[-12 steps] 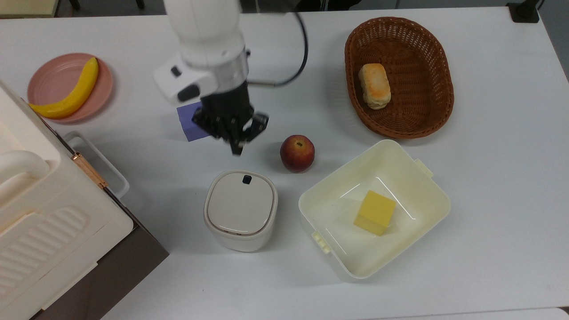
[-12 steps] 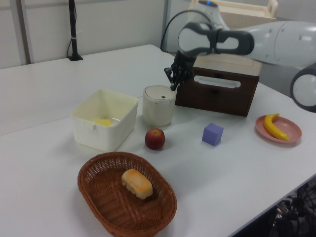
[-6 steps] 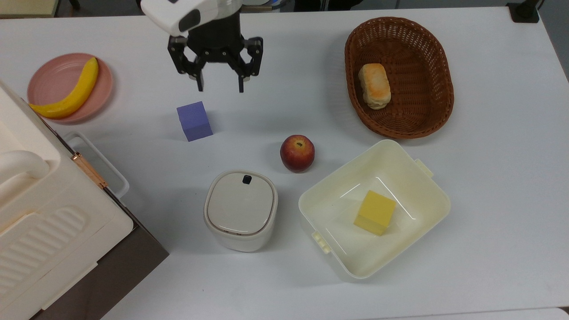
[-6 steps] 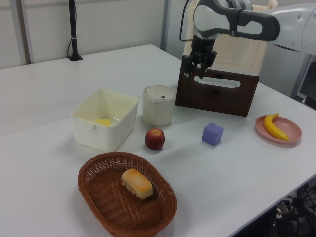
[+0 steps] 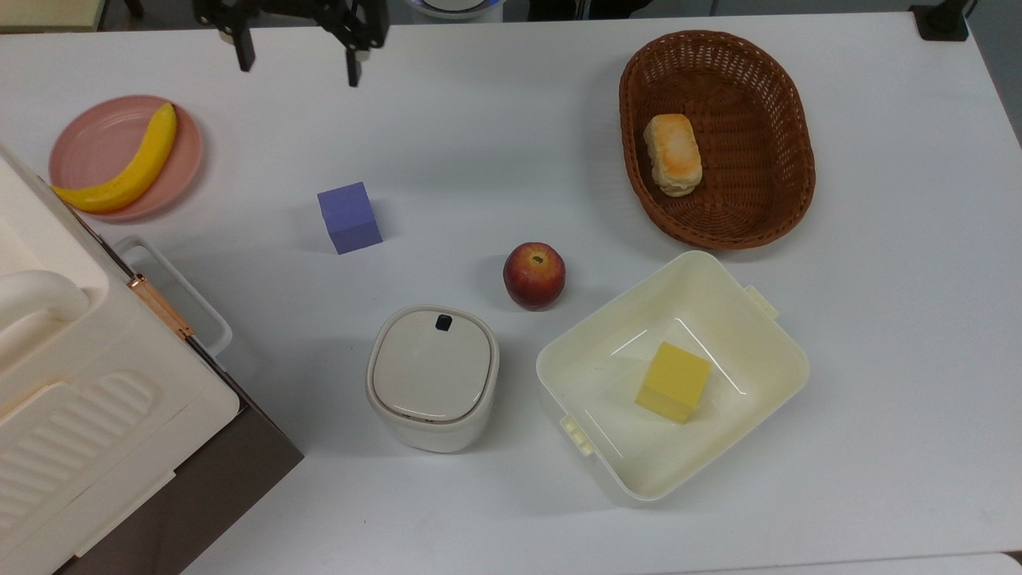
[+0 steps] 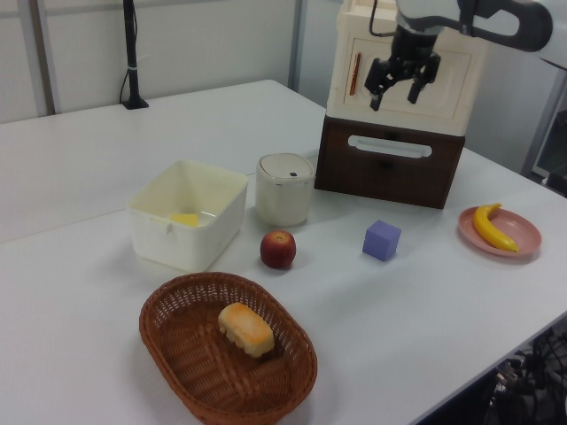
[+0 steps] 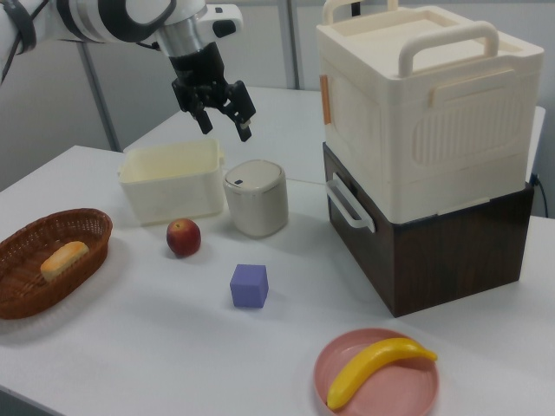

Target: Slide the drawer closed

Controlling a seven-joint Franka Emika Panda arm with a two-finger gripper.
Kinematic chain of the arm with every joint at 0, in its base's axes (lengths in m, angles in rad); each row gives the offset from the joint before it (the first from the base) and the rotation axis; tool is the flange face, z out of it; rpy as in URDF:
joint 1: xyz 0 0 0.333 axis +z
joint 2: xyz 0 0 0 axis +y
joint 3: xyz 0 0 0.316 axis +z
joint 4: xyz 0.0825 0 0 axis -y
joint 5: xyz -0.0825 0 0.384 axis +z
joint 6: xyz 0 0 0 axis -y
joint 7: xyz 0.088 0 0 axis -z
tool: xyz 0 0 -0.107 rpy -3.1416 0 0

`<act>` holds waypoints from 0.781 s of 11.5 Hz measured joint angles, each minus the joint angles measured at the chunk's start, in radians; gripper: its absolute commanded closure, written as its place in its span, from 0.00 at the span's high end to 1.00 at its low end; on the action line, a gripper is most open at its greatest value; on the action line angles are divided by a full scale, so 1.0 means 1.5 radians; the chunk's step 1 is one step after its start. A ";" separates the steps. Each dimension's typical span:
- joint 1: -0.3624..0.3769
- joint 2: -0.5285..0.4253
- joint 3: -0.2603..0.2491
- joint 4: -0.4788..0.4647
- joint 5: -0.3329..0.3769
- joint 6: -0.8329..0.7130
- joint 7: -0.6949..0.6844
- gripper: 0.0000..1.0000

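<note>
The drawer [image 6: 390,170] is the dark brown front panel with a white loop handle [image 6: 390,146] under a cream ribbed appliance [image 6: 409,55]. Its front sits flush with the brown case in the left view and in the right view, where the drawer [image 7: 351,238] faces left. The top view shows the drawer's handle [image 5: 182,291] at the left edge. My gripper [image 6: 394,97] hangs open and empty high above the table, apart from the drawer. In the top view the gripper [image 5: 295,60] is at the upper left edge; in the right view the gripper [image 7: 225,130] hovers above the cream tub.
On the white table stand a purple cube [image 5: 349,216], an apple [image 5: 533,275], a lidded cream canister [image 5: 433,377], a cream tub [image 5: 722,295] holding a yellow block [image 5: 673,382], a wicker basket [image 5: 786,136] with bread, and a pink plate [image 5: 84,144] with a banana.
The gripper rose from low beside the canister and purple cube, moved toward the top view's upper left, and its fingers spread wide. Nothing on the table moved.
</note>
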 measured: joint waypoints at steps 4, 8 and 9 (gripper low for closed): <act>0.000 -0.017 -0.017 -0.001 0.028 -0.040 0.005 1.00; 0.005 -0.025 -0.011 -0.002 0.063 -0.081 0.026 1.00; 0.005 -0.025 -0.011 -0.002 0.072 -0.093 0.026 1.00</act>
